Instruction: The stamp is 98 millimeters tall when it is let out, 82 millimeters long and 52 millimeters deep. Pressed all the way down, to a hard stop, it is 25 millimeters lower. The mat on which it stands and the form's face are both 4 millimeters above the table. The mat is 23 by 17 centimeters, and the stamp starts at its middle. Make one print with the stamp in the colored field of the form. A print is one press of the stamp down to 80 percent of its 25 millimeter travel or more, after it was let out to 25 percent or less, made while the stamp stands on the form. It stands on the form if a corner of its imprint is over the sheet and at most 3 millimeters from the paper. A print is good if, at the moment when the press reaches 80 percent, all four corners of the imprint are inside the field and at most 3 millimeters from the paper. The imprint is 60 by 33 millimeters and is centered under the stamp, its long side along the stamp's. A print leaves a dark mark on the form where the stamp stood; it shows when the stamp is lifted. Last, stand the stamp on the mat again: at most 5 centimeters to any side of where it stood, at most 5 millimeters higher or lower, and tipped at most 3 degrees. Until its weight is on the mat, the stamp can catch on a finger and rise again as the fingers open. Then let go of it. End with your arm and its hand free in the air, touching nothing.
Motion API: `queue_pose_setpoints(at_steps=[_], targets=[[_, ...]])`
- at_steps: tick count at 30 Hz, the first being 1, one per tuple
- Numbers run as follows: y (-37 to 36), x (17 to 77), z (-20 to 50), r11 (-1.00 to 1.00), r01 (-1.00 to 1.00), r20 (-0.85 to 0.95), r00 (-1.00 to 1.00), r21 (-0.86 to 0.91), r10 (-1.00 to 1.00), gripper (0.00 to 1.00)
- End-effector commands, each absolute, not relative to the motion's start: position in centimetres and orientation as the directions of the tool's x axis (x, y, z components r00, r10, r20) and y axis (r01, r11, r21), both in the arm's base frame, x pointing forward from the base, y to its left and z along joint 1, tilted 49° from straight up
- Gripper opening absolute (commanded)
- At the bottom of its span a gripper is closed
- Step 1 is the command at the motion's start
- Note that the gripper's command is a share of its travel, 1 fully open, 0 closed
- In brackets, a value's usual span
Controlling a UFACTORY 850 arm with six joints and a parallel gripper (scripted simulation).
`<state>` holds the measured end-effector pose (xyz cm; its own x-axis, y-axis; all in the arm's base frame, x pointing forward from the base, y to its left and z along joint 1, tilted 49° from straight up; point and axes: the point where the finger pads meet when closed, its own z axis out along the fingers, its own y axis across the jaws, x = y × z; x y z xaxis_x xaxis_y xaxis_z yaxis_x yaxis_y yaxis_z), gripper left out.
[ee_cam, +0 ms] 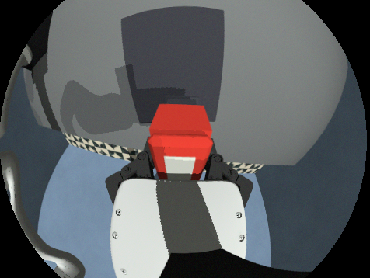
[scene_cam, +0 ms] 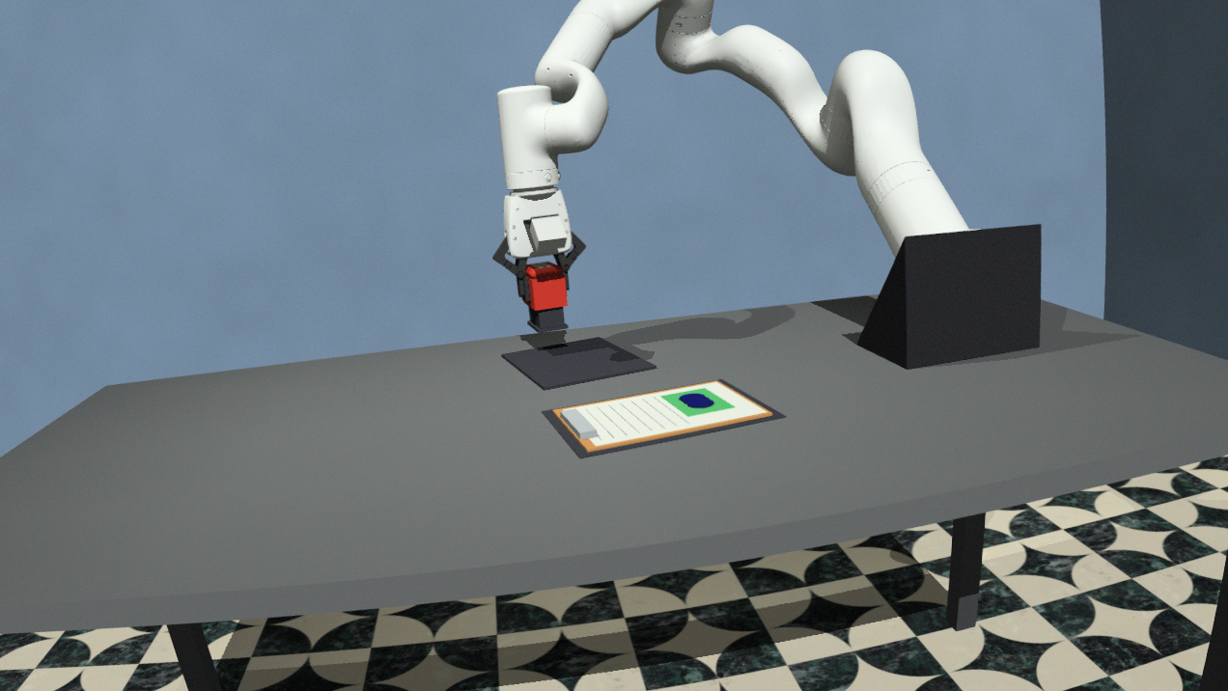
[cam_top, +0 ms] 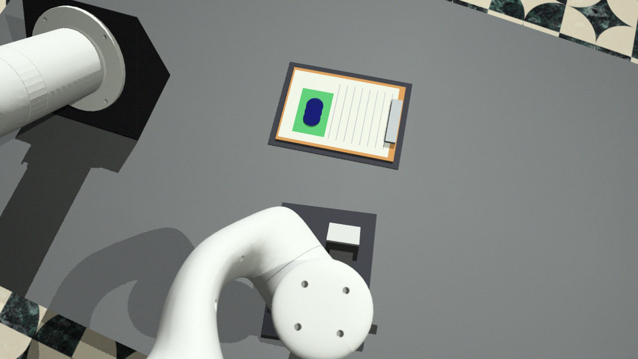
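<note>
My gripper (scene_cam: pixel 544 279) is shut on the red stamp (scene_cam: pixel 545 290) and holds it in the air above the dark mat (scene_cam: pixel 577 361), over the mat's far left part. The stamp's dark base hangs a little above the mat. In the wrist view the stamp (ee_cam: pixel 180 135) sits between my fingers with the mat (ee_cam: pixel 172 63) under it. In the overhead view my arm hides the stamp and part of the mat (cam_top: pixel 358 251). The form (cam_top: pixel 341 115) lies on a clipboard, and its green field (cam_top: pixel 313 112) carries a dark blue print (cam_top: pixel 312 111).
The arm's black base block (scene_cam: pixel 954 295) stands at the back right of the table. A grey clip (cam_top: pixel 393 121) sits at the form's end away from the green field. The table edge runs close behind the mat in the wrist view.
</note>
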<state>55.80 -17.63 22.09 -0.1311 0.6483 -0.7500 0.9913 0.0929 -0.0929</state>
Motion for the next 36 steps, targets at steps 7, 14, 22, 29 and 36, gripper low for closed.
queue_pose_setpoints(at_steps=[7,14,22,29,36], targets=[[-17.7,55.9,22.2,0.093,0.991,-0.75,-0.131,-0.092,0.649,0.35],[-16.8,55.4,21.2,0.093,0.991,-0.75,-0.131,-0.092,0.649,0.35],[-13.5,53.6,17.4,0.093,0.991,-0.75,-0.131,-0.092,0.649,0.35],[-12.6,53.1,16.3,0.093,0.991,-0.75,-0.131,-0.092,0.649,0.35],[-12.5,53.1,16.3,0.093,0.991,-0.75,-0.131,-0.092,0.649,0.35]])
